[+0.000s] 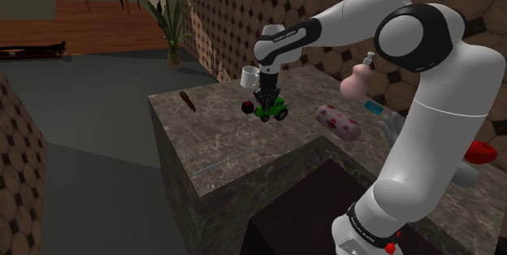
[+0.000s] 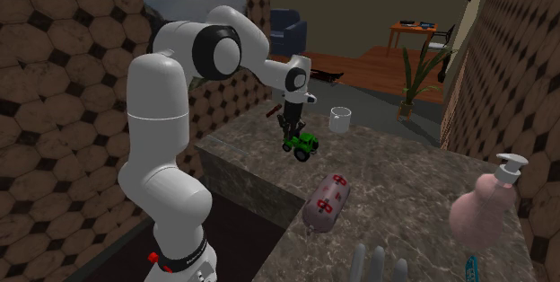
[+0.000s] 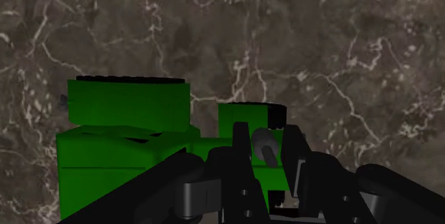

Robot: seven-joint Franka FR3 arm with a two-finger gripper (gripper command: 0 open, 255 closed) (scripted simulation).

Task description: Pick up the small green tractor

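A small green tractor with black wheels sits near the middle of the dark marble counter. My black gripper comes down on it from above, at the side facing the shoulder view's left. In the wrist view the green tractor body lies just past the fingers. The gripper has its fingers drawn close together, clasping a narrow part of the tractor with a grey stub on it. I cannot tell whether the wheels still touch the counter.
A white mug stands just behind the tractor and a dark red ball lies beside it. A red-and-white roll and a pink soap dispenser stand toward the shoulder view's right. A brown tool lies near the counter's left edge.
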